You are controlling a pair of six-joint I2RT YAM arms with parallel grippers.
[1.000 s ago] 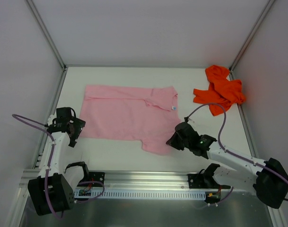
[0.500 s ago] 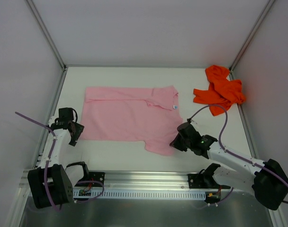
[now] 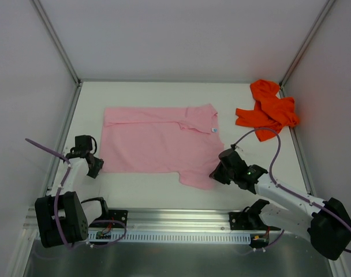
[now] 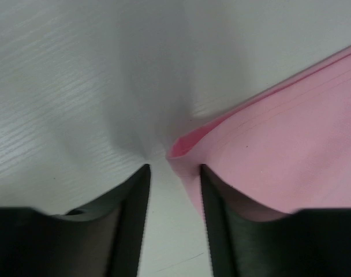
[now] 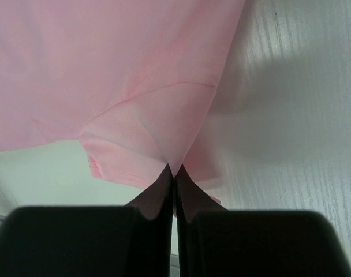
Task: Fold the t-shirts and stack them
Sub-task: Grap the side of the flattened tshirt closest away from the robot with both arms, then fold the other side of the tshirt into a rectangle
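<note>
Lying flat mid-table (image 3: pixel 164 95), a light pink t-shirt (image 3: pixel 155 138) is being pinched at its near right sleeve by the fully closed right end effector (image 3: pixel 213 174). The left end effector (image 3: pixel 99 168) is standing partly open at the shirt's near left corner, gripping nothing. A bright orange t-shirt (image 3: pixel 268 109) is sitting crumpled far right.

A pink t-shirt (image 3: pixel 152 141) is spread flat on the white desk (image 3: pixel 152 186); an orange t-shirt (image 3: pixel 269 109) is left crumpled at its far right corner.

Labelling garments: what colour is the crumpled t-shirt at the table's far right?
Bright orange, plain. The crumpled cloth t-shirt shows best in the top external view.
</note>
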